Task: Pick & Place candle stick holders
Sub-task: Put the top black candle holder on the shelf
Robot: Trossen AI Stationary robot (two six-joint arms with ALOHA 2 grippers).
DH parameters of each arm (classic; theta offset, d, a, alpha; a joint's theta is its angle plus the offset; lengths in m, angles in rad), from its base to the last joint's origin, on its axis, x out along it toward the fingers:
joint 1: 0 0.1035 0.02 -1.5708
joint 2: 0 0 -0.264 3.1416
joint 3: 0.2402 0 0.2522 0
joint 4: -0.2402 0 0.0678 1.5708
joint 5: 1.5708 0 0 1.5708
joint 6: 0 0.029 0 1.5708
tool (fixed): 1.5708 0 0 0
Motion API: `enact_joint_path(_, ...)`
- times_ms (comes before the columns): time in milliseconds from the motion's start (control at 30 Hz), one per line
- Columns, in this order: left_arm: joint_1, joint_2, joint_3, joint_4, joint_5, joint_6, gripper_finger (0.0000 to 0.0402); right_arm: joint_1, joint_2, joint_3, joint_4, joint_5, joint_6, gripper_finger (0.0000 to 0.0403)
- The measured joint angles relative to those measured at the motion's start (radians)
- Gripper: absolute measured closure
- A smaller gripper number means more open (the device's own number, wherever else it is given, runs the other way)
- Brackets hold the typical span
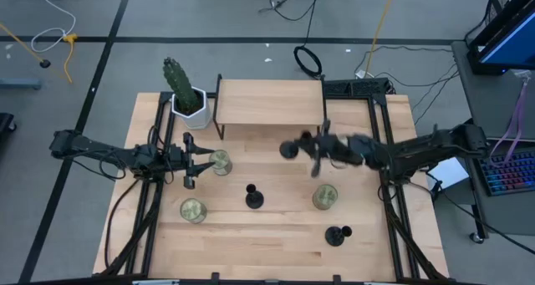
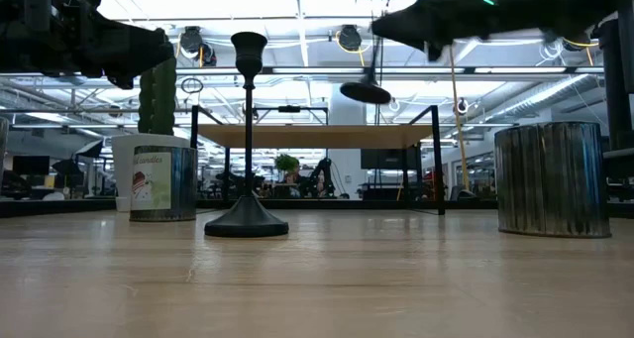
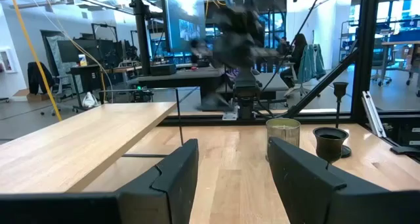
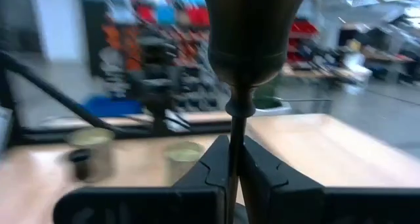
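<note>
Left gripper (image 1: 189,161): fingers apart, empty, beside a tin (image 1: 220,162). Right gripper (image 1: 318,158): clamped on a holder's stem (image 4: 235,145), carried above the table (image 1: 276,235). Holders: three, one carried (image 1: 290,149), two standing (image 1: 254,198) (image 1: 336,234). Tins: three. Only the right wrist view shows the stem pinched between the fingers.

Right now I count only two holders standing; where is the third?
The right gripper holds it in the air, nearly upright, just in front of the shelf, right of centre in the high view.
</note>
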Motion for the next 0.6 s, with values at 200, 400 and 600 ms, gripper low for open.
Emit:
enact_joint_path(200,0.0,0.0,0.0,-0.001,0.0,-0.018,0.0211,-0.216,-0.019,0.301,-0.412,-0.025,-0.004,0.0393)
enact_joint_path(400,0.0,0.001,0.0,0.005,0.0,-0.02,0.0211,-0.502,0.012,0.354,-0.481,-0.241,0.084,0.0393)
enact_joint_path(600,0.0,0.005,0.0,0.006,0.0,-0.022,0.0211,-0.679,0.097,0.353,-0.478,-0.328,0.08,0.0393)
